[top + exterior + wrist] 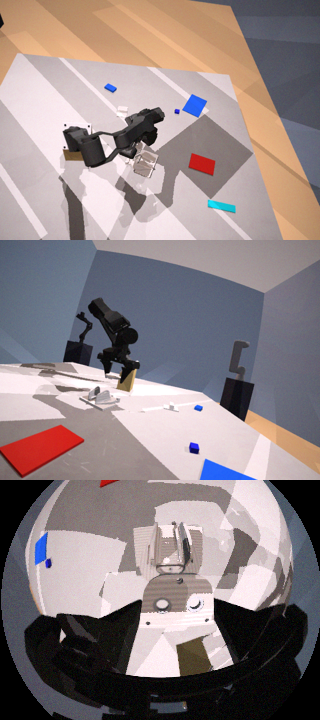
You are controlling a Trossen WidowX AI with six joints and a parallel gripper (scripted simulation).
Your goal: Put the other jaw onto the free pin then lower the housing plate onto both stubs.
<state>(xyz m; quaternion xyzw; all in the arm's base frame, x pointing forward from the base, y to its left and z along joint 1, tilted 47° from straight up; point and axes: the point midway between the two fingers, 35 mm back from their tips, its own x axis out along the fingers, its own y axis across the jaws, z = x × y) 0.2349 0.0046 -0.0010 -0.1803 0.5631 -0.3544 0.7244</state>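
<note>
My gripper point(113, 378) point(176, 602) is shut on the pale housing plate point(111, 375) point(179, 591), which has a rounded front end and two round holes, seen between the fingertips in the wrist view. The plate is held above the table, beside and above the rear of the white base point(156, 160) point(102, 408) point(143, 536). Two ribbed jaws stand on the base side by side with a gap between them: one jaw point(95, 392) point(154, 547) and the other jaw point(103, 397) point(186, 545). The gear teeth, pins and stubs cannot be made out clearly; the plate and fingers partly hide that end.
A red slab point(202, 164) point(42, 449), a cyan bar point(221, 206), a blue slab point(195, 105) point(41, 548), a dark blue cube point(177, 111) point(194, 447) and a blue block point(110, 88) point(198, 407) lie around. A small white stand point(122, 113) point(171, 406) and a tan block point(127, 384) also stand there.
</note>
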